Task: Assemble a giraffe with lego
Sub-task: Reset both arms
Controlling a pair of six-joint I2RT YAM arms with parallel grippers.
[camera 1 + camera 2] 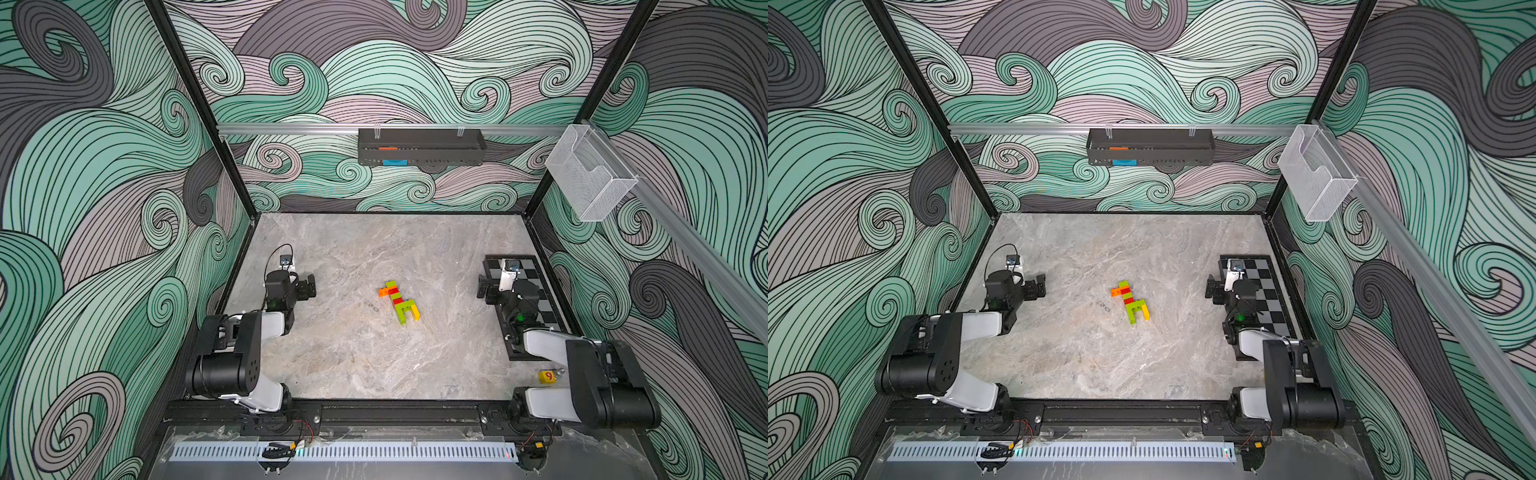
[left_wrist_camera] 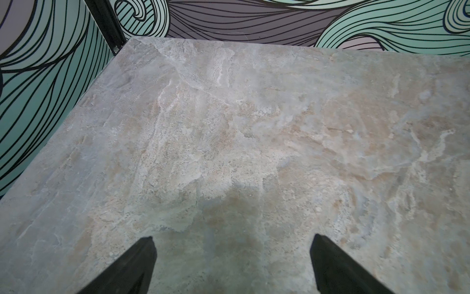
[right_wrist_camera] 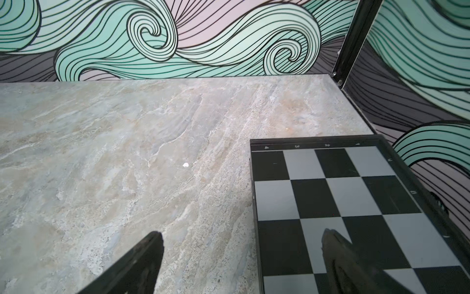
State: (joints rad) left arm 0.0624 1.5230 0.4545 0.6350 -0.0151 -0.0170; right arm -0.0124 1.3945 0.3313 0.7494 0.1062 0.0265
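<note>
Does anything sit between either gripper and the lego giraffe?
Nothing visible does. The lime, red, yellow and orange brick giraffe lies mid-table; only bare marbled tabletop separates it from the left gripper and right gripper.

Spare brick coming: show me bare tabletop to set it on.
Bare: the far tabletop between back wall and giraffe; the near stretch between giraffe and front rail. Crowded: the right edge, with chessboard and yellow cube.

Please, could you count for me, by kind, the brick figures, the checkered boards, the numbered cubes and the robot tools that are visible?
Brick giraffe: 1
Checkered board: 1
Yellow cube with a red 9: 1
Tools: 2, the left tool and the right tool, both open and empty
Total: 5
</note>
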